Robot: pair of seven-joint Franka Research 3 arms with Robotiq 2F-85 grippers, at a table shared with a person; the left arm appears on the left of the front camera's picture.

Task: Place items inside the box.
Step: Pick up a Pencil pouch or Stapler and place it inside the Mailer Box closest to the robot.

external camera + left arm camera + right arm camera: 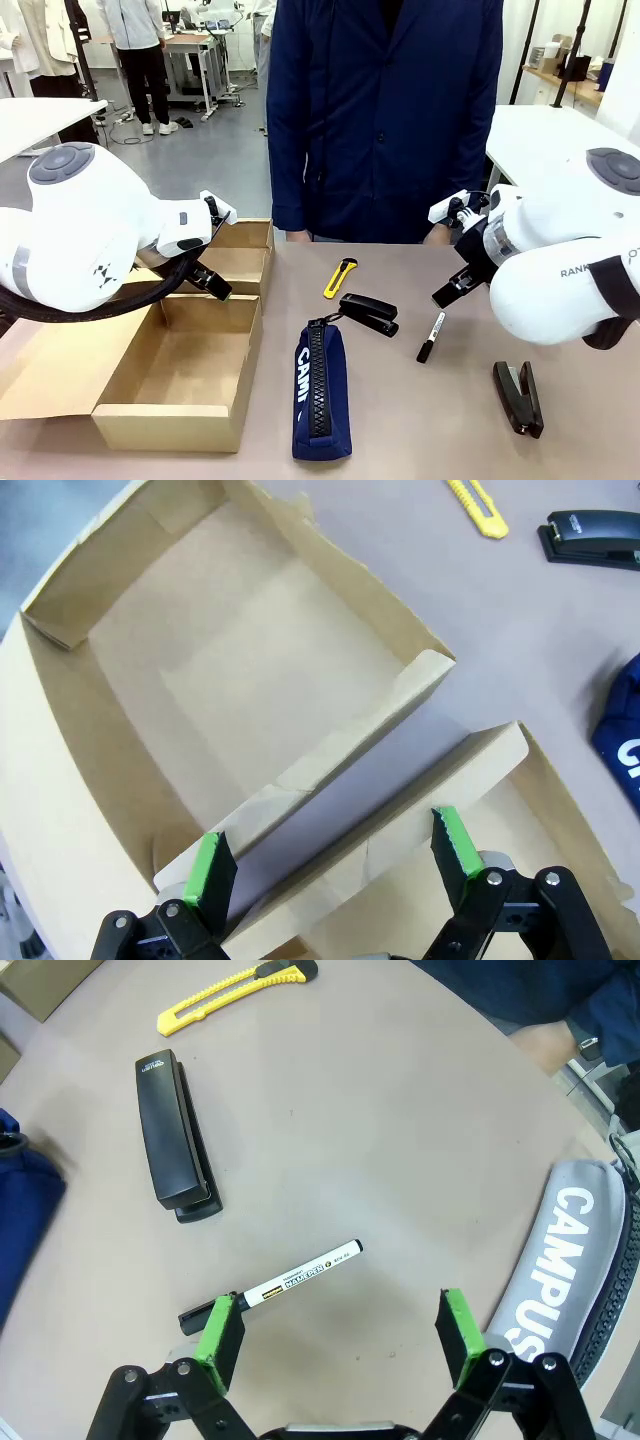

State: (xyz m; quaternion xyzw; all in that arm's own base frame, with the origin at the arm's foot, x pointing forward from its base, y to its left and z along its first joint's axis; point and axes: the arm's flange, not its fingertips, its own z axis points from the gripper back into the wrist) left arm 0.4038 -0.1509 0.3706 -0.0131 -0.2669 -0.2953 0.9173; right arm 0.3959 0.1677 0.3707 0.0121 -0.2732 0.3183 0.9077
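Right wrist view: the right gripper (340,1332) hangs over the desk (400,1140), fingers spread wide with nothing between them. The black marker (290,1275) lies just ahead of the fingers and slanted across their line, its capped end beside one fingertip. Beyond it lie a black stapler (178,1135) and the yellow utility knife (235,995).

Left wrist view: the left gripper (335,858) is likewise released and empty. Its fingers straddle the strip of desk between the box (470,765) and the smaller box (350,600). The box stands open and looks bare.

Risks, as judged:
- A descent on the marker as it lies could land one finger on the cap and roll or pin it, because the marker sits skewed and off-centre.
- The left fingers, close over two cardboard walls, could catch or shove either box.
- With the boxes side by side, an item could go into the wrong one.

Not established:
- The grey pencil case (570,1260) is cut by the frame edge.
- The navy pencil case (20,1210) shows as a blurred corner.
- The box's floor is partly hidden in the left wrist view.
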